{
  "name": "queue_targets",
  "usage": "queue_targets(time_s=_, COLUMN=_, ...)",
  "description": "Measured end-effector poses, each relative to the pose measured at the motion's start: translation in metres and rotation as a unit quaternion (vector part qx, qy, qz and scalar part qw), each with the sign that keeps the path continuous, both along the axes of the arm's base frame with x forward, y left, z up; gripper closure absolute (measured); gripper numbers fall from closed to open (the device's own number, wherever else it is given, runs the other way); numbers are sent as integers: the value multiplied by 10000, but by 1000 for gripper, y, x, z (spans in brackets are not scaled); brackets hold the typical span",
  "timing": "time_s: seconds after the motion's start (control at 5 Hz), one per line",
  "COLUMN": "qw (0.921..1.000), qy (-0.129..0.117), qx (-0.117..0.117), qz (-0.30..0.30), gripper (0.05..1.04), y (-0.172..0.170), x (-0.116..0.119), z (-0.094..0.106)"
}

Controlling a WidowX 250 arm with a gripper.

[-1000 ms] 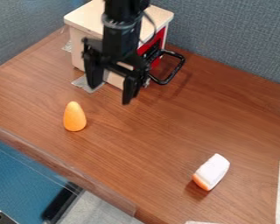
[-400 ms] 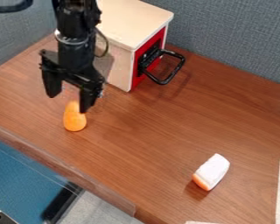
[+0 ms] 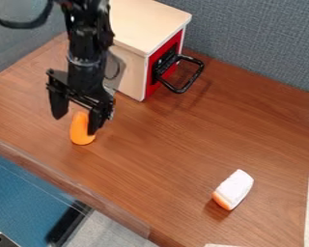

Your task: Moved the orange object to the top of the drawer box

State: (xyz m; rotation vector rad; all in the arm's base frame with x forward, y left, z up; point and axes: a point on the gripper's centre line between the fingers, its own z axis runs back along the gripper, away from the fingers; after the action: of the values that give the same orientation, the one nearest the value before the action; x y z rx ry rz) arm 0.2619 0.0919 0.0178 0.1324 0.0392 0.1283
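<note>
Lower now, the end effector (image 3: 76, 125) hangs, fingers spread wide, at the orange egg-shaped object (image 3: 80, 137) on the worktop (image 3: 157, 154).

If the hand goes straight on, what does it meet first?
Pointing down, the open hand likely meets the orange object first; depth is unclear, so it may straddle that and reach the table.

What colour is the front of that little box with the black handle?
Red, seen in the camera view; the handle sticks out from it.

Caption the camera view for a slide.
Open black claw at an orange egg-shaped object near a wooden drawer box.
</note>
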Motion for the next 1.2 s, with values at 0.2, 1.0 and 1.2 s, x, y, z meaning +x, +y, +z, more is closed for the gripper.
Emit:
queue_targets(time_s=0.2, qw=9997, qy=173, qx=109, qz=97, gripper=83, y=6, x=5, z=-17)
queue_targets(time_s=1.0, qw=9991, qy=-125, qx=-61, qz=399, gripper=414, y=-5, x=10, z=25)
queue_targets(time_s=1.2, qw=9964, qy=-496, qx=-252, qz=633, gripper=414, y=-12, x=39, z=64)
